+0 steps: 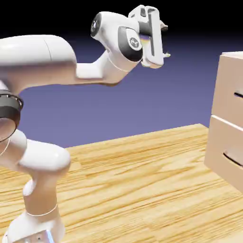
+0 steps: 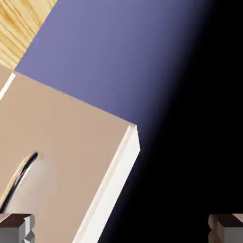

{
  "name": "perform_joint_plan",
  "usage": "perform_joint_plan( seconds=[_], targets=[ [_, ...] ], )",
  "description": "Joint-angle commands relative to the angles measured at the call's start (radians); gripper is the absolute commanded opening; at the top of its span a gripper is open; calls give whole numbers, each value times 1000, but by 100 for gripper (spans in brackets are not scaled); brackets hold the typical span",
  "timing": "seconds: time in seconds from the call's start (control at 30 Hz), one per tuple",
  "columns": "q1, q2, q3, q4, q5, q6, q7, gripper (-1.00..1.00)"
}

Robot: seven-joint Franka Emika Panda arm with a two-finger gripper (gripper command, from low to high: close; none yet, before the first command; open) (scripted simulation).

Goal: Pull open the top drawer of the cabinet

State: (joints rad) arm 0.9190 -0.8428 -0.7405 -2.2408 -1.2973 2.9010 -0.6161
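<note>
The cabinet (image 1: 228,123) is a pale beige-tan box at the exterior view's right edge. Its top drawer (image 1: 231,88) carries a short dark handle (image 1: 238,95), cut off by the frame. A like drawer front (image 1: 225,152) sits below it. My gripper (image 1: 166,42) is high in the air, well left of the cabinet and above its top, open and holding nothing. In the hand view the top drawer (image 2: 66,137) fills the lower left, rolled at a slant, with its dark curved handle (image 2: 21,173) near the left fingertip (image 2: 16,227). The gripper (image 2: 121,231) stands wide apart and empty.
The wooden table (image 1: 133,180) stretches between the robot's base (image 1: 38,223) and the cabinet. The cabinet's pale top edge (image 2: 116,175) and one corner show in the hand view, with blue-violet backdrop beyond. A strip of table (image 2: 19,28) shows at the top left.
</note>
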Motion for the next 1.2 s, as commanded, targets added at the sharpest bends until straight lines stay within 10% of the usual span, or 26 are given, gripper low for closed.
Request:
perform_joint_plan(
  seconds=[0.0, 1.17],
  targets=[
    [29, -9, -24, 18, -42, -4, -44, 0],
    [1046, -315, -854, 657, -1497, -157, -1566, 0]
  ],
)
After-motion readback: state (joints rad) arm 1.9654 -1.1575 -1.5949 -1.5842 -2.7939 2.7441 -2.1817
